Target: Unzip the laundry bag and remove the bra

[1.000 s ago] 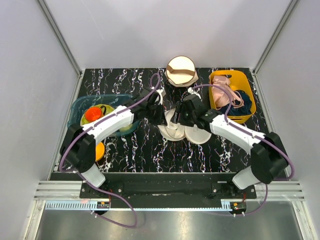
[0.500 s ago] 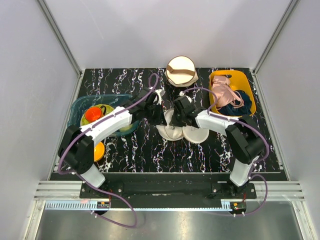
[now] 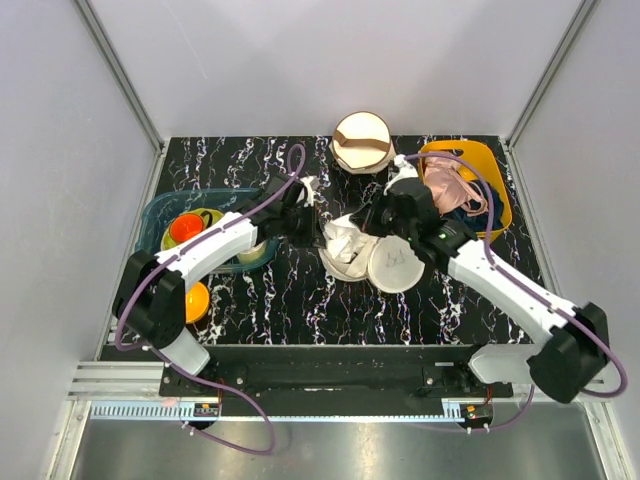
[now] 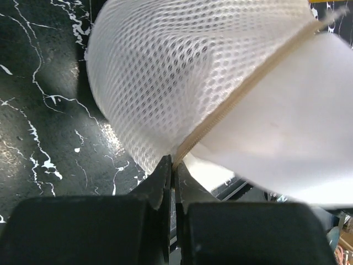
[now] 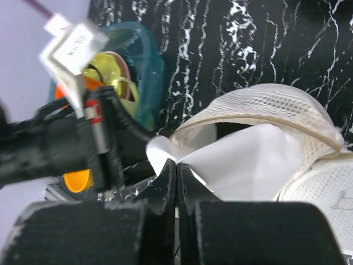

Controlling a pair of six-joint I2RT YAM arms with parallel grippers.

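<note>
Step in hand: drawing the bra out of the unzipped laundry bag. The bag lies open like a clamshell in the middle of the counter, somewhat nearer the near edge than the far edge. The left gripper is closed to a hairline gap, pinching the zip edge of the raised half. The right gripper is closed just as tightly on a corner of smooth white cloth coming out of the opening, judged to be the bra. To do this well, use the left grip as an anchor and pull with the right arm up and away from the opening, toward the right edge of the counter, slowly enough that straps do not catch on the zip teeth. If the whole bag lifts, stop and pull at a lower angle. The bag is white, open-weave mesh, domed and springy, with a tan zip tape. Its flat half faces up and shows a small dark drawing. The cloth is matte, thin and limp. No straps are visible.
</note>
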